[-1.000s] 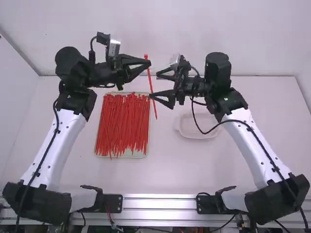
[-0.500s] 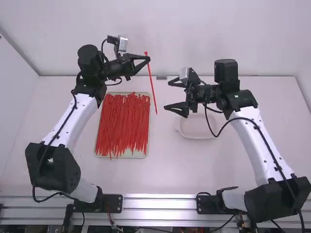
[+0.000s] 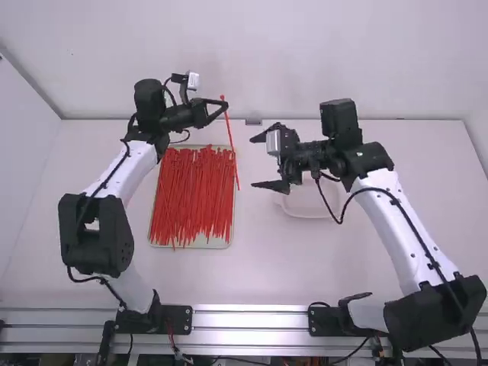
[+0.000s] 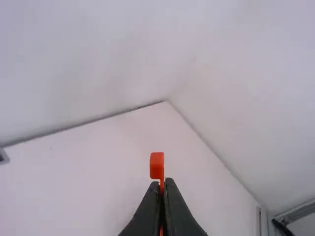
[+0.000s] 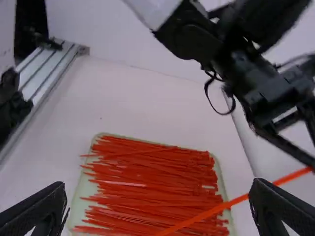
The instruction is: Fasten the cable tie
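My left gripper is raised above the far edge of the tray and shut on a single red cable tie near its head, so the strap hangs down over the pile. The tie's square head pokes out past the closed fingertips in the left wrist view. My right gripper stands wide open to the right of the hanging strap, nothing between its fingers. In the right wrist view the strap runs slantwise between its fingertips' level and the pile.
A flat tray holds a thick pile of red cable ties, seen also as the pile in the right wrist view. A shallow clear dish lies under the right arm's wrist. A metal rail runs along the near table edge.
The left arm has come down, carrying the tie with it. The right gripper, open throughout, moved slightly away from the strap toward the dish side.
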